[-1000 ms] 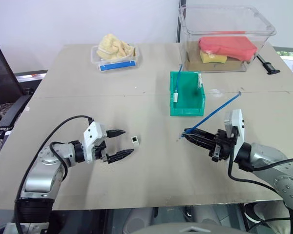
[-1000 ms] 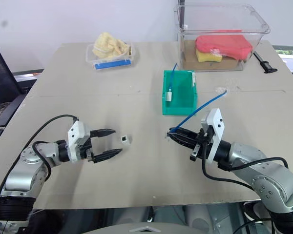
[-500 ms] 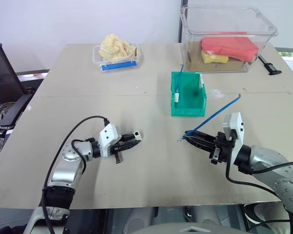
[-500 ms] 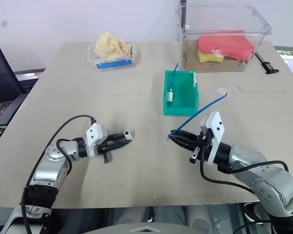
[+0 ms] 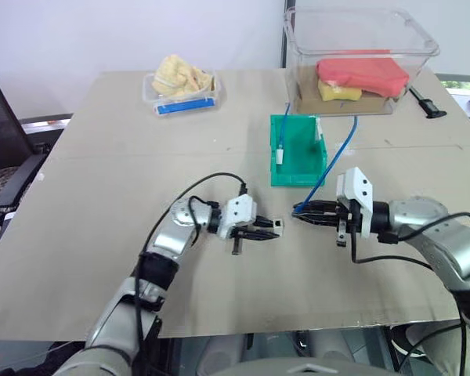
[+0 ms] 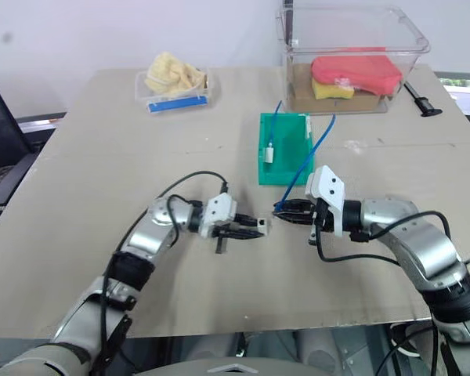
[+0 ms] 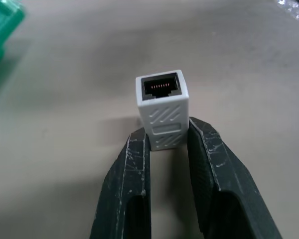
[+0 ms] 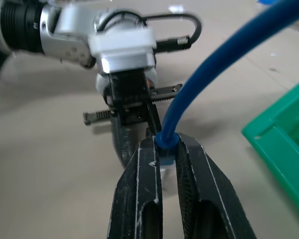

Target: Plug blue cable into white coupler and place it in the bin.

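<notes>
My left gripper (image 5: 272,228) is shut on the white coupler (image 7: 163,99), a small white block held at table level. Its dark socket faces up. The right gripper is shut on the plug end of the blue cable (image 5: 330,168), with the fingertips (image 8: 150,149) pinching just behind the plug. The cable arcs up and back over the teal bin (image 5: 304,149). Plug and coupler (image 6: 262,222) are a small gap apart, in front of the bin. My left gripper (image 8: 124,114) also appears beyond the plug in the right wrist view.
Inside the bin lies another blue cable with a white piece (image 5: 282,150). A large clear tub (image 5: 360,31) with red and yellow items stands at the back right, with a black tool (image 5: 428,103) beside it. A small clear food tub (image 5: 180,84) sits at the back left.
My left gripper shut on the coupler and moved it right toward the right gripper. The right gripper turned the plug end leftward, and the cable's free end swung up over the bin.
</notes>
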`<state>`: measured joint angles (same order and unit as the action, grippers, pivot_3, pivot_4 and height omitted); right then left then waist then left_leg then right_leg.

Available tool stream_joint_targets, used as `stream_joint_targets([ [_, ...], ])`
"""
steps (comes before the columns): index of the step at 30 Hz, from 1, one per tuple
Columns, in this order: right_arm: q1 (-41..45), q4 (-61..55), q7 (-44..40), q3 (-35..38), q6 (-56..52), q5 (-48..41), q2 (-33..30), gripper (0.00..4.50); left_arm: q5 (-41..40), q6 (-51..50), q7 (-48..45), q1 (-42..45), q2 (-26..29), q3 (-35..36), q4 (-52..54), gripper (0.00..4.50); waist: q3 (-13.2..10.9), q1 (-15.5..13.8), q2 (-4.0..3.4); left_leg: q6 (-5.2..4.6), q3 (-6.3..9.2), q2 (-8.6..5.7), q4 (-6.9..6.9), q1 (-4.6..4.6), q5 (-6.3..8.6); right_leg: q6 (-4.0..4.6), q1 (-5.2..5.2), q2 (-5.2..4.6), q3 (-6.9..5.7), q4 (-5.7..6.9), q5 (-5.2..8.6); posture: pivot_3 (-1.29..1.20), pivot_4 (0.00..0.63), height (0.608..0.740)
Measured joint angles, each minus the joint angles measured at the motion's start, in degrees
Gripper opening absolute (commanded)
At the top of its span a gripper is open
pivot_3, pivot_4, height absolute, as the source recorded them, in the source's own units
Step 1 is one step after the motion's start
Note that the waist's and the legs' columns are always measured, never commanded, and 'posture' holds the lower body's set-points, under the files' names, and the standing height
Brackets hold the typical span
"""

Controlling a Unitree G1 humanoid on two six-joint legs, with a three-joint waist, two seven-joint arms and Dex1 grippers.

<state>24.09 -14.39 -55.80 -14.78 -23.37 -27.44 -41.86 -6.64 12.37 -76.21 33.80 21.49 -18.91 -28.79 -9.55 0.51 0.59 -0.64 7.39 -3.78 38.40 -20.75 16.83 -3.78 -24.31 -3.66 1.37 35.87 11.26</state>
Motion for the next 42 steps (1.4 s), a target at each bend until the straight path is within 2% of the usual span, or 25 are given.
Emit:
stream_joint_targets([
  [3,1.2,4.5,-3.8,-1.5,3.8,3.7,0.9,0.0,1.0,2.3,-0.2,1.5,-0.8,-0.4,-2.5,0.44,0.0,0.1,0.0,0.0,0.02,0.01,-0.02,-0.01,0.0,0.0,-0.02,-0.03,0.01,0.0,0.0,0.0,0.15,0.74],
  [9,3.7,7.0,-7.6,-2.4,4.9,5.7,3.6,0.0,2.0,5.1,-0.3,1.7,-0.8,-0.9,-3.4,0.44,0.0,0.1,-0.01,0.0,0.26,0.0,0.0,0.02,0.0,-0.01,-0.02,-0.05,0.04,0.04,-0.01,0.0,0.15,0.74],
  [15,3.8,7.5,-8.9,-3.0,2.2,6.1,5.3,0.0,2.5,6.2,0.0,1.0,-0.4,-0.9,-2.3,0.44,0.0,0.1,-0.02,0.0,0.28,0.0,-0.01,0.02,0.0,-0.01,-0.03,-0.05,0.05,0.05,-0.01,0.0,0.15,0.74],
  [33,4.4,7.0,-11.2,-3.4,-0.4,8.3,4.0,0.0,3.1,6.8,0.4,0.6,-0.5,-1.0,-1.8,0.44,0.1,0.1,-0.05,0.0,0.27,0.0,-0.02,0.04,0.0,-0.01,-0.02,-0.05,0.05,0.05,-0.01,0.0,0.15,0.74],
  [42,7.3,8.7,-11.5,-7.1,-1.2,11.8,5.4,0.0,3.3,6.8,0.7,0.0,-0.4,-0.9,-1.9,0.44,0.4,0.3,-0.07,0.01,0.26,0.01,-0.02,0.1,0.0,-0.01,-0.01,-0.03,0.07,0.08,-0.01,0.0,0.15,0.74],
])
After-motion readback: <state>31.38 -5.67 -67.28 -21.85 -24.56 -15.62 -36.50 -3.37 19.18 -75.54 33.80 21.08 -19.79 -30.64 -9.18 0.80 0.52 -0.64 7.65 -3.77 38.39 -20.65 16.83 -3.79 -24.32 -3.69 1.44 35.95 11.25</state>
